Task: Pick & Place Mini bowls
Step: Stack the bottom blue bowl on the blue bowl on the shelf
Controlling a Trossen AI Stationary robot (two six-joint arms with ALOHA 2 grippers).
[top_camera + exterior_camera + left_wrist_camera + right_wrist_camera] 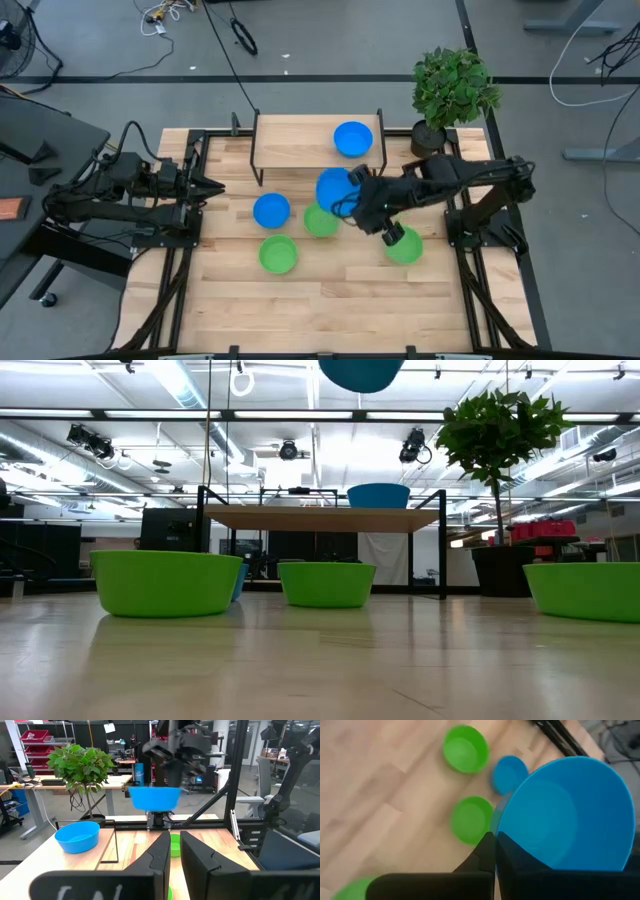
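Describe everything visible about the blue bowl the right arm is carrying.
The carried blue bowl is small, round and shallow, of smooth bright blue plastic, apparently empty. The right claw is shut on its rim, holding it in the air above the table, mouth roughly up as the left wrist view shows, clear of the boards. It hangs near the table's middle, in front of the raised wooden shelf, over the gap between a blue and a green bowl. Only the claw touches it.

**Around the bench**

A pale wooden bench (330, 300) carries a low wooden shelf on a black frame (300, 150). At its far right corner stands a leafy potted plant (452, 90) — cables (165, 12) trail on the grey floor (330, 40) beyond.
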